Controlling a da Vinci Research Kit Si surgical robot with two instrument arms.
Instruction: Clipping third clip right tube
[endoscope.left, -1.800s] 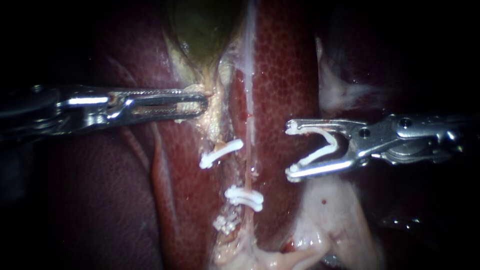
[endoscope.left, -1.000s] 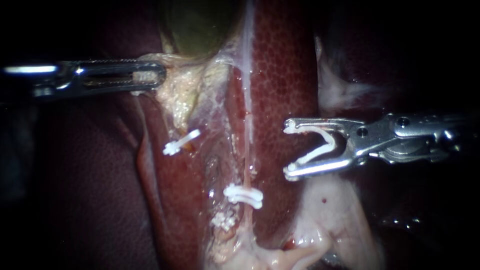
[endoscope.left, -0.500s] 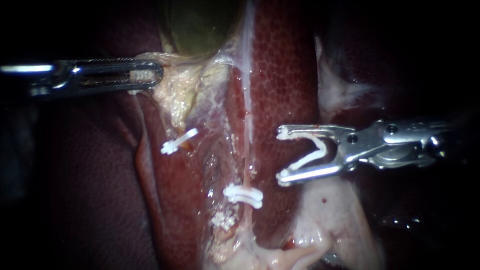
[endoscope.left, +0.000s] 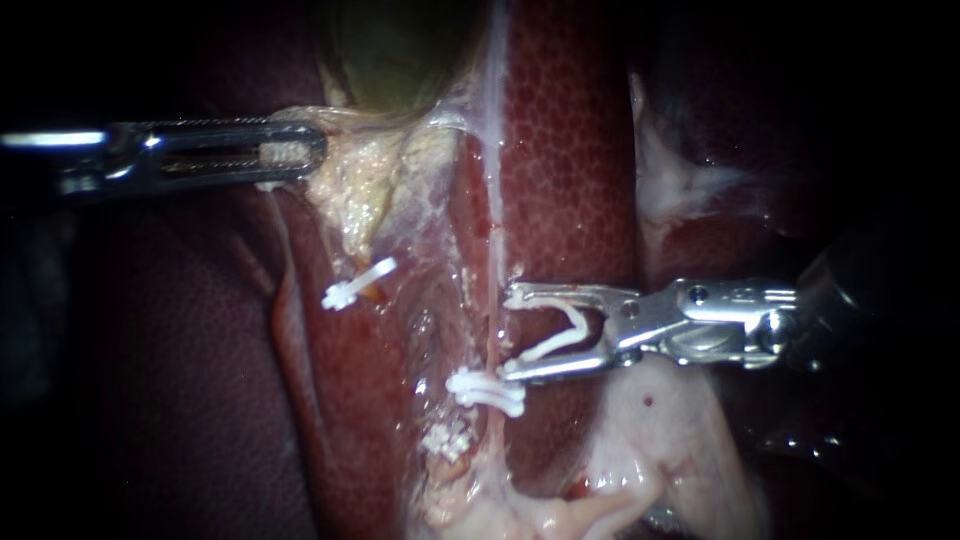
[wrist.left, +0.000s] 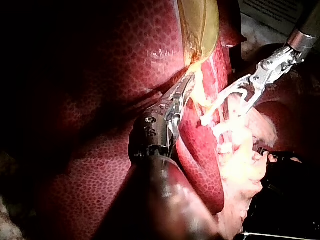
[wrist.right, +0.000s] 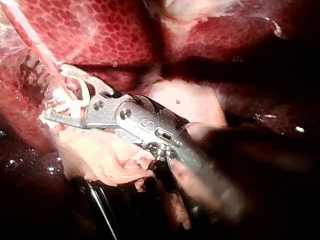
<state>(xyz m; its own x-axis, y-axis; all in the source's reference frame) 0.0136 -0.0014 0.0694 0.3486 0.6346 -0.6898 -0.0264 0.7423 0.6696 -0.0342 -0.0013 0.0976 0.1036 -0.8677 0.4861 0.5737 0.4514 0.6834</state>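
White loaded clip rides open in right instrument, one leg along each wide-set jaw. Half a second ago the tips stood apart from the tube. Now they reach its near edge, just along the tube from the seated clip. Cannot tell if tube is inside the clip's mouth yet. Left instrument, unmoved, clamps pale tissue well off the tube's far side. Judgement: approach nearly done, slightly more reach needed before closing.

Left instrument, jaws tight on tissue; right instrument, jaws wide around a clip
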